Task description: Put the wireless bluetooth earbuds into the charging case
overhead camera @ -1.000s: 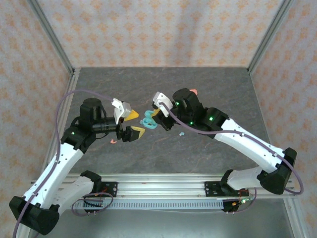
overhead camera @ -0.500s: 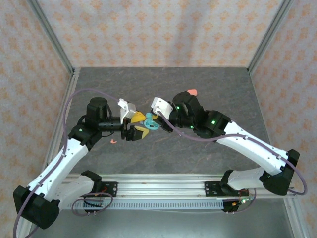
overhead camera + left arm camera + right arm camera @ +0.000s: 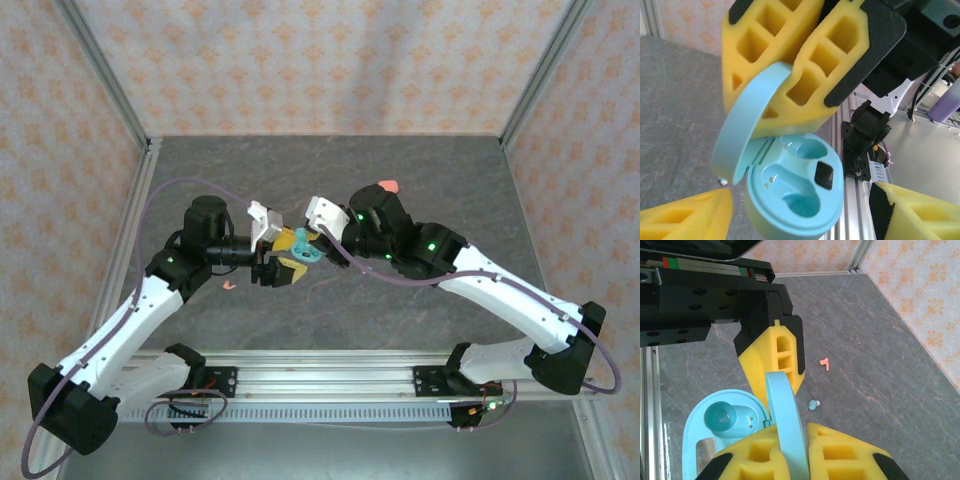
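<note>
Teal charging case point(image 3: 795, 195) hangs open, lid point(image 3: 747, 120) pinched in right claw point(image 3: 792, 450).

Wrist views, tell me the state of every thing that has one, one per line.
teal case: open, both wells empty
lid: raised
right gripper: shut on the lid
left gripper: open, straddling the teal case
teal earbud: loose on the table
pink earbud: loose on the table
</note>
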`<state>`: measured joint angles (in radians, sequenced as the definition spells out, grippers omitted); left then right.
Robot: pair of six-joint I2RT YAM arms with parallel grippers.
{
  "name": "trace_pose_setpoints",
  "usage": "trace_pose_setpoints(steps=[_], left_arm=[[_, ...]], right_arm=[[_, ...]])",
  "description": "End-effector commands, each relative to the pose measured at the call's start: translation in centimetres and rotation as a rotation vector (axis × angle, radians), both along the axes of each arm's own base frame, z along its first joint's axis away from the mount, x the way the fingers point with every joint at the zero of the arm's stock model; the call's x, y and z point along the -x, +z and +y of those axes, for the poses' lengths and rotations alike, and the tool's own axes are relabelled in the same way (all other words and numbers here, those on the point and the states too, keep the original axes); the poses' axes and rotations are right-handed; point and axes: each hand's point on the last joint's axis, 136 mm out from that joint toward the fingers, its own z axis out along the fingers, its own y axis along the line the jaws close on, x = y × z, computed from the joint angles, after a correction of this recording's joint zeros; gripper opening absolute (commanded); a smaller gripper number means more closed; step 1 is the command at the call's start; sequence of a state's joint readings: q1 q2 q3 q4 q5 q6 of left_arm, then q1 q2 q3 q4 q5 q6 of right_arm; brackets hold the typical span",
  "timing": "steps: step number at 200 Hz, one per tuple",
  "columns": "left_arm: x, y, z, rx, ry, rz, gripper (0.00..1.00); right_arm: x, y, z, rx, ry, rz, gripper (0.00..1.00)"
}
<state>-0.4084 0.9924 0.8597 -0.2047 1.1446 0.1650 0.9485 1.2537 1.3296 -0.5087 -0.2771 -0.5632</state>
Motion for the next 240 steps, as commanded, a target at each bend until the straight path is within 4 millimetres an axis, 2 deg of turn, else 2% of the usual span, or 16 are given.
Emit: trace_pose_setpoints(steps=[1,21,68,93,116,138,164,194,214,240], left_arm=[[-0.3,2.3,-0.5,0.035,-0.006,-0.081,0.72],[-0.4,2.3,-0.7,0.04,-0.008,-0.079,0.7],[-0.5,2.2,-1.0,0.037,-0.02,-0.071,0.6],[-0.5,2.0,-1.0,0.035,-0.025,-0.067,0.49],[-0.5,1.8,-1.0,0.027,-0.029,-0.066,0.32],[-0.3,1.6,-0.9,0.016,-0.031,-0.066,0.28],[-0.1,1.3,-0.8,0.006,-0.032,-0.062,0.18],[-0.1,1.3,-0.7,0.001,-0.025,-0.064,0.11],[-0.2,1.2,-0.7,-0.003,-0.014,-0.063,0.09],[-0.3,1.3,-0.6,-0.003,-0.004,-0.061,0.09]], right_arm=[[0.6,1.0,-0.1,-0.026,0.02,-0.014,0.03],[0.6,1.0,-0.1,-0.025,0.021,-0.01,0.03],[0.6,1.0,0.0,-0.028,0.021,-0.008,0.03],[0.6,1.0,0.0,-0.03,0.022,-0.008,0.03],[0.6,1.1,0.1,-0.038,0.02,-0.004,0.05],[0.5,1.0,0.1,-0.039,0.009,0.006,0.06],[0.4,1.0,0.1,-0.049,-0.005,0.016,0.13],[0.4,1.3,0.1,-0.065,-0.013,0.023,0.29],[0.5,1.7,0.0,-0.08,-0.014,0.026,0.36],[0.6,2.0,-0.3,-0.093,-0.027,0.027,0.41]])
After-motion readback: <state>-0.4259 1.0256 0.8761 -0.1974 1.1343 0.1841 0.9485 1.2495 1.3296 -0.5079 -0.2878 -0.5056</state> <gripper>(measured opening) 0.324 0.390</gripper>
